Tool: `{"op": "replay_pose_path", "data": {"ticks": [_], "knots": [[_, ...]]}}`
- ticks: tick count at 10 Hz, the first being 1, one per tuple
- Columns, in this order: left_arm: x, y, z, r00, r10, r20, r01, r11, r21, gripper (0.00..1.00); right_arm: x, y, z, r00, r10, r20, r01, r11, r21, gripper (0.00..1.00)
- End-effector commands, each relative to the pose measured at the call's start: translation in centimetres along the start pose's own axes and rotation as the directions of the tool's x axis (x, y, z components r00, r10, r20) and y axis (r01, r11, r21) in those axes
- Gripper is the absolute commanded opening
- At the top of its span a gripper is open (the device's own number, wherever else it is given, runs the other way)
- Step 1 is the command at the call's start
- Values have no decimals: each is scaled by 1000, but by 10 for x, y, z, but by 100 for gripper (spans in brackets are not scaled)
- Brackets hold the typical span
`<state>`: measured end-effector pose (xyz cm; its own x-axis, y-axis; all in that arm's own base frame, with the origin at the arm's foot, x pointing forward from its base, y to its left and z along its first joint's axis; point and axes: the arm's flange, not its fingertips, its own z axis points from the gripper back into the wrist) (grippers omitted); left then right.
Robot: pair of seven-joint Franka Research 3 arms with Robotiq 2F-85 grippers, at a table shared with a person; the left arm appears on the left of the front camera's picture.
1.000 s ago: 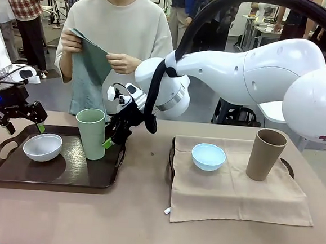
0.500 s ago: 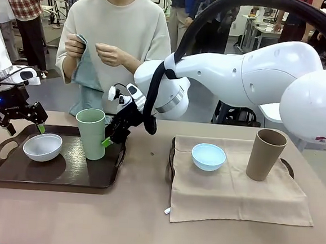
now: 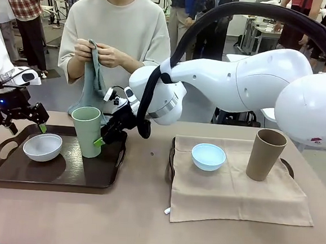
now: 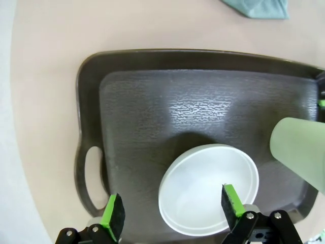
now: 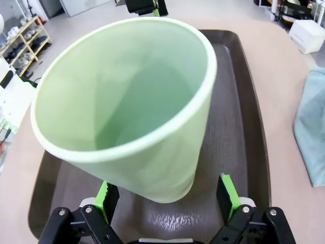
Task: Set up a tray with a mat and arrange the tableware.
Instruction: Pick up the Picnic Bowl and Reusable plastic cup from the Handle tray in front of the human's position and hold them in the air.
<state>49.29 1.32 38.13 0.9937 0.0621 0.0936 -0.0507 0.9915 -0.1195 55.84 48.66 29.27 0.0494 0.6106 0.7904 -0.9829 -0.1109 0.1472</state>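
Landmark: the dark tray [image 3: 99, 179], bare of any mat, on the left part of the desk [image 3: 138, 227]; all places below are read from it.
Pale green tumbler [image 3: 86, 132]: stands on the dark tray, in its right half, mouth up.
White bowl [image 3: 42, 147]: on the dark tray, in its left half, mouth up, apart from the tumbler.
Right tool [image 5: 166, 189]: comes in over the tray's right edge, jaws spread wide with the tumbler's lower part between them. One green pad is right at the tumbler's wall and the other stands off; whether it presses cannot be told.
Left tool [image 4: 171, 207]: hangs over the tray's left half, above the white bowl, jaws spread and gripping nothing.
Tan mat [image 3: 231, 189]: on the desk to the right of the tray, apart from it, draped over a second tray [image 3: 171, 156] whose dark edges show.
Light blue bowl [image 3: 208, 156]: on the mat, on the side nearer the landmark tray.
Tan-brown tumbler [image 3: 266, 154]: upright on the mat, on the side farther from the landmark tray.
Person [image 3: 125, 28]: stands beyond the tray's far edge, both hands [image 3: 109, 55] holding up a grey-green cloth [image 3: 94, 80] that hangs down toward that edge.
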Motion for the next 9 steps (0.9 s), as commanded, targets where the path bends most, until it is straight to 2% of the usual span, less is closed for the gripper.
{"op": "replay_pose_path", "data": {"ticks": [1,4,7,9], "knots": [[6,4,-6,1000,10,-5,-10,1000,26,100,-1,6,-1,999,30,25,-30,999,11,100],[10,3,-17,1000,14,-17,-14,999,51,100,4,9,-7,997,62,38,-62,998,1,100],[13,-1,-27,999,-3,-32,5,998,57,100,5,-1,-19,990,69,127,-71,997,9,100],[14,0,-28,999,4,-38,-2,998,60,100,7,-2,-26,987,64,150,-69,997,25,100]]}}
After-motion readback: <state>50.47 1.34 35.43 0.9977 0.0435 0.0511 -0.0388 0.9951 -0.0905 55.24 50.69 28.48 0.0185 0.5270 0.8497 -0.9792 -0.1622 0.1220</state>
